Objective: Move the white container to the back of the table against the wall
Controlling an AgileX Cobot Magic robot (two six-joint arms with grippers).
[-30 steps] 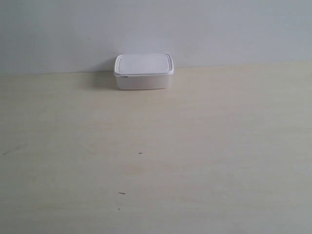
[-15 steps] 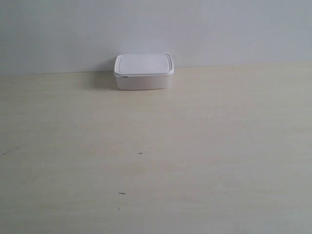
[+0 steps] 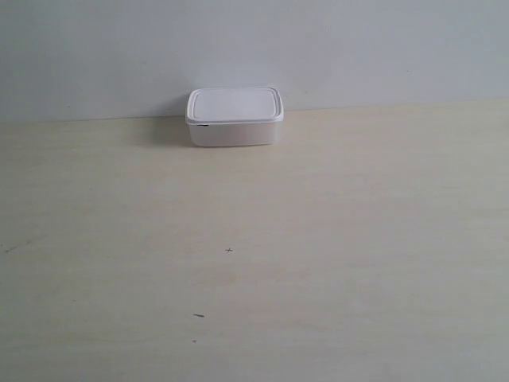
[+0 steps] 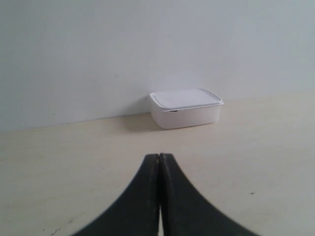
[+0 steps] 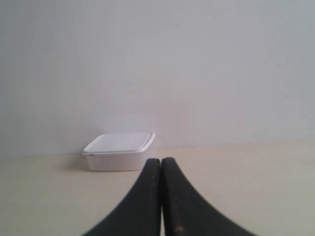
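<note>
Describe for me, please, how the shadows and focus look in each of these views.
Exterior view: soft, even light, no glare; the white container throws a faint shadow toward the view's left on the table. Left wrist view: same faint shadow; the left gripper is dark and soft-edged. Right wrist view: the right gripper likewise, nearly featureless.

Lighting's soft and even, kinda flat, and the wall (image 3: 358, 48) reads cool grey. The white container (image 3: 235, 117) throws a faint smudgy shadow on the desk (image 3: 318, 239) toward the exterior view's left. Up close, the left claw (image 4: 159, 157) and right claw (image 5: 161, 160) look dark, soft-edged and out of focus.
</note>
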